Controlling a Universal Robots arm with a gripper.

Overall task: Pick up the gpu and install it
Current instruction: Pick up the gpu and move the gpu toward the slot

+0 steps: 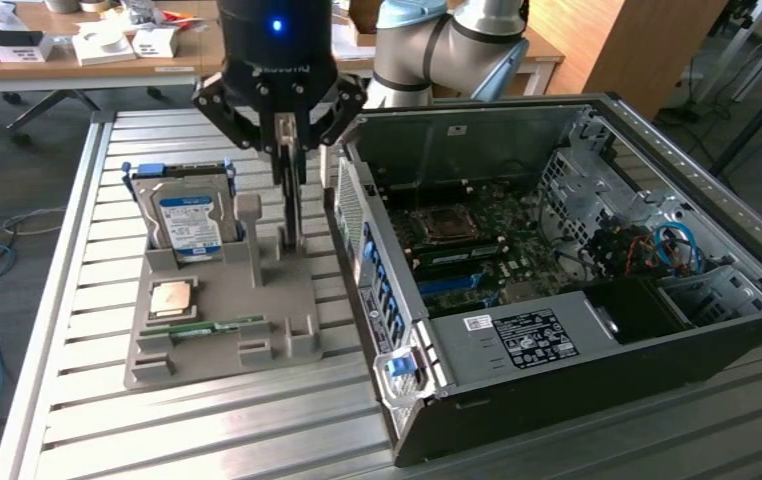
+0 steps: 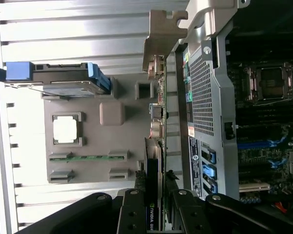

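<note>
STATE: gripper clamped on gpu, card edge-on | DONE: grasp | LEFT: gpu hangs below gripper over holder tray, beside open computer case; not installed.

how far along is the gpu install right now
Done: the tool is down at the grey holder, with its fingers closed on either face of the gpu. In hand: the gpu, standing on edge at the holder and not visibly lifted clear. Left: the whole install, since the card is outside the computer case, beside its rear panel.
</note>
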